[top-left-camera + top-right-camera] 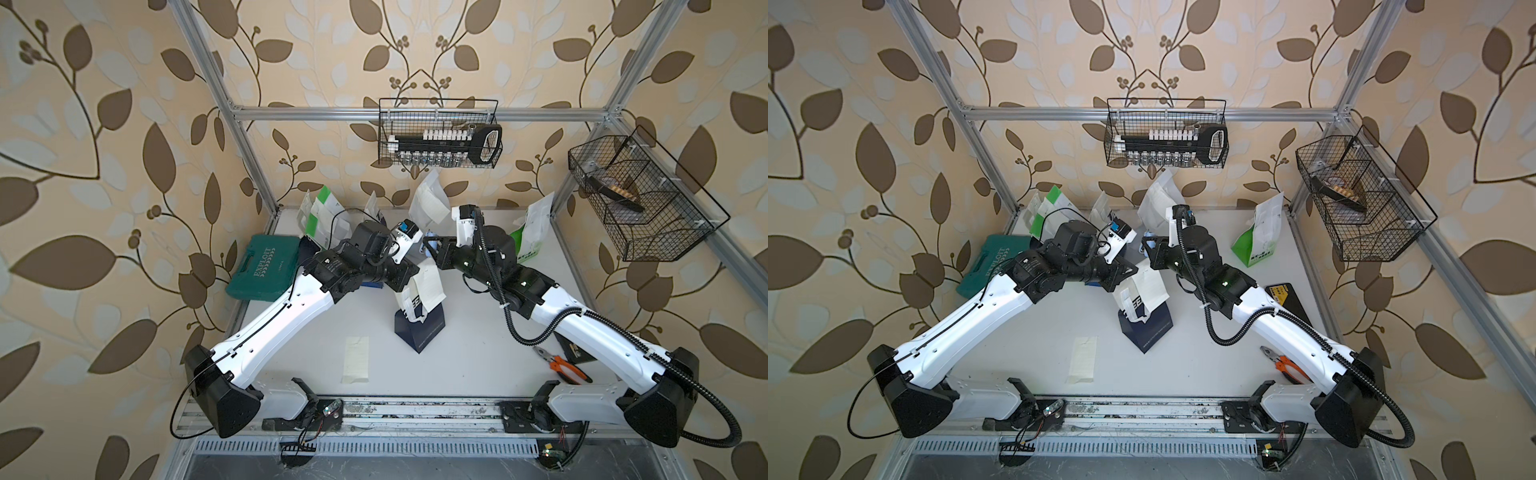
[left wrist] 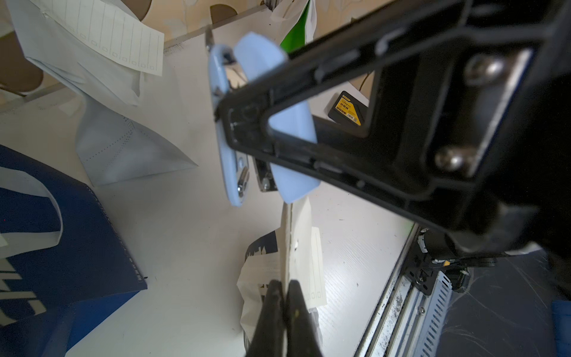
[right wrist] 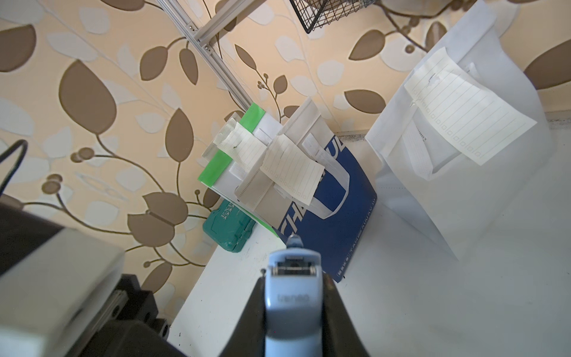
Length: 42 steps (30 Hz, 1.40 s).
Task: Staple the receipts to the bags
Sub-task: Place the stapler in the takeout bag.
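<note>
2 grippers engaged: left gripper [image 2: 285,287] is clamped tight on a cream, lined paper receipt [image 2: 301,235] at the mouth of a navy-and-white paper bag [image 1: 419,332] standing tilted mid-table; can't tell if the bag is pinched too. Right gripper [image 3: 293,296] grips a small light-blue oblong stapler [image 2: 290,129], held at that receipt's upper edge — contact unclear. 1 loose cream slip [image 1: 355,359] lies flat on the white table [image 1: 478,353], nearer the front.

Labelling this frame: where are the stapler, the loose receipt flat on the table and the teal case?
stapler [image 3: 293,309], right wrist view, pale blue top.
loose receipt [image 1: 356,359], a top view, slip's middle.
teal case [image 1: 264,266], a top view, lid centre.
</note>
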### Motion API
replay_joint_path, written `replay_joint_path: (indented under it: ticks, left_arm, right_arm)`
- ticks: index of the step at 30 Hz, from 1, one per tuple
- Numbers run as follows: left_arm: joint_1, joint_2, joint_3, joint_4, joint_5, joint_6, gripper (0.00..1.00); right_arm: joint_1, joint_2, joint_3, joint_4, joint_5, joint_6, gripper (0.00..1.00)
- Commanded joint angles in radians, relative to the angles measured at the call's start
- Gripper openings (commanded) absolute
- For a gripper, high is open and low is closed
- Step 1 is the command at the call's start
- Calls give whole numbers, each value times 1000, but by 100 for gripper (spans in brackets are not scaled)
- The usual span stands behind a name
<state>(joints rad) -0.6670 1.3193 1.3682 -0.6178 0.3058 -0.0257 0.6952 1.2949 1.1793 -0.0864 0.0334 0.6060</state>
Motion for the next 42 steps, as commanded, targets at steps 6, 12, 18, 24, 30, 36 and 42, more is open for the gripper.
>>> replay_joint_path:
  ticks: [6, 12, 18, 24, 30, 36, 42]
  left_arm:
    - [0, -9, 16, 16, -23, -5, 0]
    - [1, -14, 14, 23, -37, -9, 0]
    - [1, -20, 11, 26, -43, -10, 0]
    - [1, -7, 22, 10, -65, -18, 0]
    - [1, -2, 25, 6, -85, -17, 0]
    - [2, -17, 15, 17, -99, -10, 0]
    - [1, -45, -10, 53, -67, 1, 0]
  right_arm:
    - [37, 7, 49, 10, 3, 2, 0]
    - [53, 12, 48, -15, 24, -9, 0]
    - [60, 29, 55, -48, 35, -6, 0]
    - [74, 16, 45, -38, 39, -18, 0]
    - [83, 6, 46, -55, 49, -32, 0]
    - [93, -11, 36, -86, 77, -58, 0]
    - [100, -12, 33, -115, 107, -83, 0]
